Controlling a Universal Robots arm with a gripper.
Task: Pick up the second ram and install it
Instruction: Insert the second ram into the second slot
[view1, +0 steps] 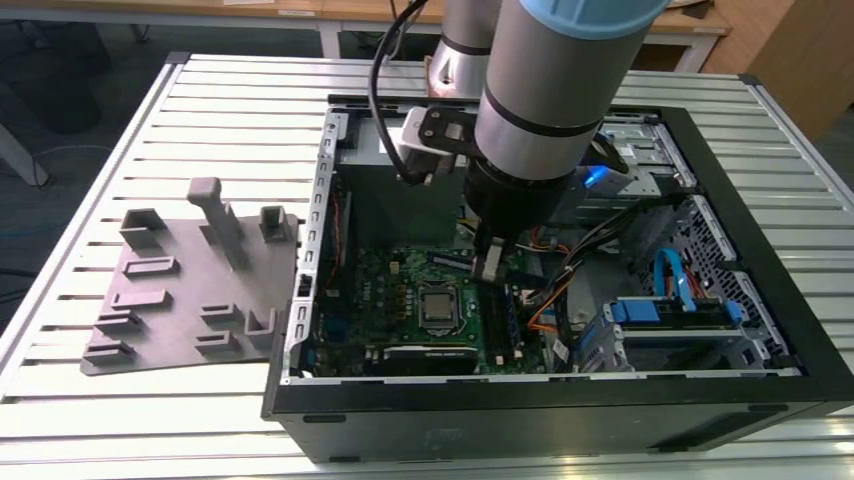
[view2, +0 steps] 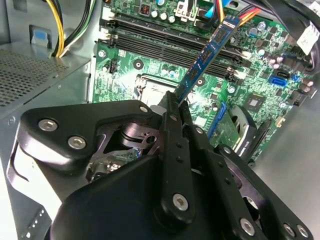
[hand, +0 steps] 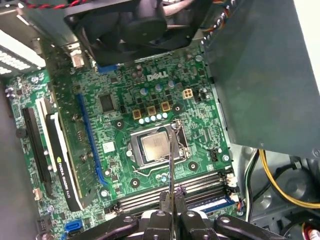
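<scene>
Slatted table (view1: 240, 90) bears an open computer case (view1: 534, 405); inside, the claw (view2: 173, 101) pinches the ram stick (view2: 210, 50) by one end above the slots (view2: 160, 42), likely for lining up.

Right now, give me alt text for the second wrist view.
The black claw grips the second ram, a slim blue strip, holding it over the long black memory slots of a green motherboard.
</scene>
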